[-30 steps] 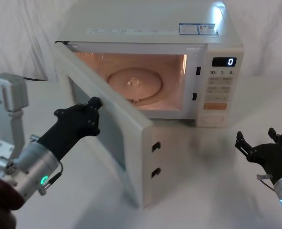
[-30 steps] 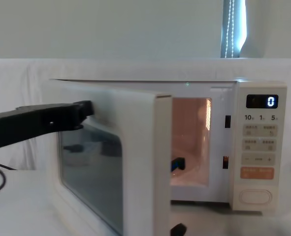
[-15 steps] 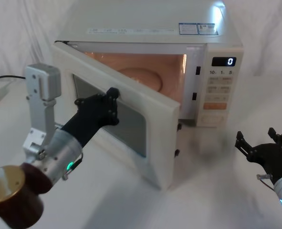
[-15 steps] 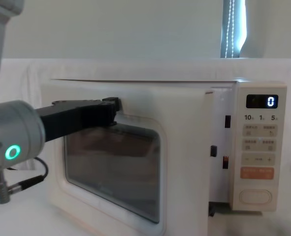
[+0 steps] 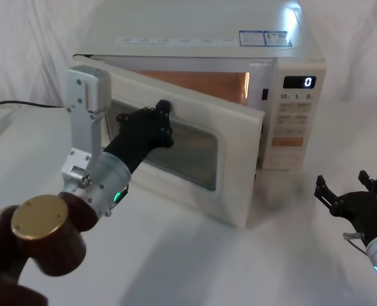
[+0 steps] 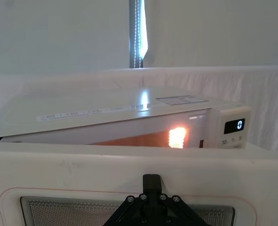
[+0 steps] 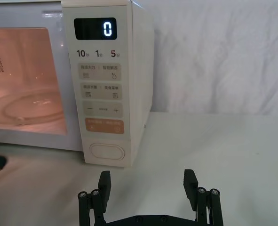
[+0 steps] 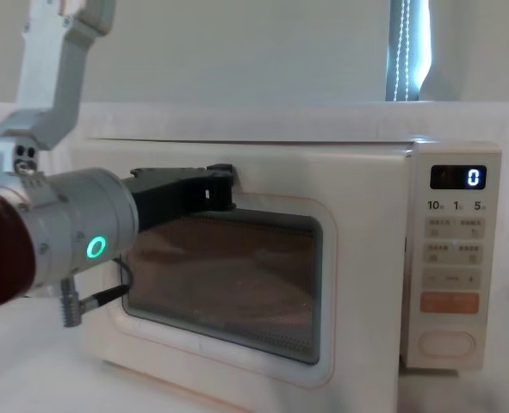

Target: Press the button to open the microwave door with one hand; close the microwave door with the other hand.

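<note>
While left gripper (image 5: 161, 121) presses the ajar microwave door (image 5: 233, 166), finger state unreadable, right gripper (image 7: 148, 188) idles spread.

The microwave door (image 5: 194, 153) hangs partly ajar, so the only way into the lit cavity is a narrow slot along its free edge. The left gripper (image 5: 159, 121) is right up against the door's front, blocking that face. The table (image 5: 284, 210) in front of the button (image 7: 108, 151) is wide open, with the right gripper (image 5: 351, 194) spread and well back from it.
</note>
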`<action>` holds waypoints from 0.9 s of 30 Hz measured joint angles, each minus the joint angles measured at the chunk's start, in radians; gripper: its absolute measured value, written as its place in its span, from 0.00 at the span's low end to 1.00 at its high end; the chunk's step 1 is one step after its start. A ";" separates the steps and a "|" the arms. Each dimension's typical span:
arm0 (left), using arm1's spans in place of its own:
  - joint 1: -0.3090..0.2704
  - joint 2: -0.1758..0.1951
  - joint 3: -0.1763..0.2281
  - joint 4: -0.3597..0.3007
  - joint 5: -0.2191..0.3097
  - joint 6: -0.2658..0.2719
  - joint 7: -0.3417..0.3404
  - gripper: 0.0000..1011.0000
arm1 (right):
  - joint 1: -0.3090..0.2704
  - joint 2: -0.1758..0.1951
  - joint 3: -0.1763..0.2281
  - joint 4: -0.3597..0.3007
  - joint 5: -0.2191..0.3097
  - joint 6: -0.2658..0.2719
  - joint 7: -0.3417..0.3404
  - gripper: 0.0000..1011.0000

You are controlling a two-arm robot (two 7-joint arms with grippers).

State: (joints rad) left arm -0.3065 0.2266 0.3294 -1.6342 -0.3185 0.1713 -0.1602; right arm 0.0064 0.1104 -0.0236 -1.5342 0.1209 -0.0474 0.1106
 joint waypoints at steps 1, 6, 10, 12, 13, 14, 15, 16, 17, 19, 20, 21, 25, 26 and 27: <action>-0.011 -0.009 0.001 0.016 0.008 0.001 0.001 0.00 | 0.000 0.000 0.000 0.000 0.000 0.000 0.000 0.99; -0.041 -0.032 0.001 0.064 0.031 0.003 0.004 0.00 | 0.000 0.000 0.000 0.000 0.000 0.000 0.000 0.99; -0.072 -0.051 0.000 0.107 0.055 0.003 0.006 0.00 | 0.000 0.000 0.000 0.000 0.000 0.000 0.000 0.99; -0.083 -0.057 0.000 0.122 0.064 0.002 0.007 0.00 | 0.000 0.000 0.000 0.000 0.000 0.000 0.000 0.99; -0.095 -0.065 -0.001 0.136 0.071 0.001 0.007 0.00 | 0.000 0.000 0.000 0.000 0.000 0.000 0.000 0.99; -0.099 -0.067 -0.001 0.142 0.074 0.001 0.007 0.00 | 0.000 0.000 0.000 0.000 0.000 0.000 0.000 0.99; -0.105 -0.071 -0.002 0.148 0.077 0.000 0.006 0.00 | 0.000 0.000 0.000 0.000 0.000 0.000 0.000 0.99; -0.110 -0.074 -0.002 0.156 0.080 -0.001 0.006 0.00 | 0.000 0.000 0.000 0.000 0.000 0.000 0.000 0.99; -0.119 -0.081 -0.003 0.169 0.086 -0.003 0.006 0.00 | 0.000 0.000 0.000 0.000 0.000 0.000 0.000 0.99; -0.131 -0.090 -0.003 0.186 0.096 -0.005 0.006 0.00 | 0.000 0.000 0.000 0.000 0.000 0.000 0.000 0.99; -0.138 -0.096 -0.004 0.198 0.102 -0.007 0.005 0.00 | 0.000 0.000 0.000 0.000 0.000 0.000 0.000 0.99; -0.138 -0.096 -0.004 0.198 0.102 -0.007 0.005 0.00 | 0.000 0.000 0.000 0.000 0.000 0.000 0.000 0.99; -0.157 -0.115 -0.008 0.231 0.116 -0.009 0.005 0.00 | 0.000 0.000 0.000 0.000 0.000 0.000 0.000 0.99; -0.157 -0.115 -0.008 0.231 0.116 -0.009 0.005 0.00 | 0.000 0.000 0.000 0.000 0.000 0.000 0.000 0.99; -0.163 -0.121 -0.010 0.241 0.120 -0.010 0.004 0.00 | 0.000 0.000 0.000 0.000 0.000 0.000 0.000 0.99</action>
State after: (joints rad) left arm -0.4698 0.1058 0.3191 -1.3930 -0.1980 0.1611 -0.1560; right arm 0.0065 0.1104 -0.0237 -1.5342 0.1209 -0.0474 0.1106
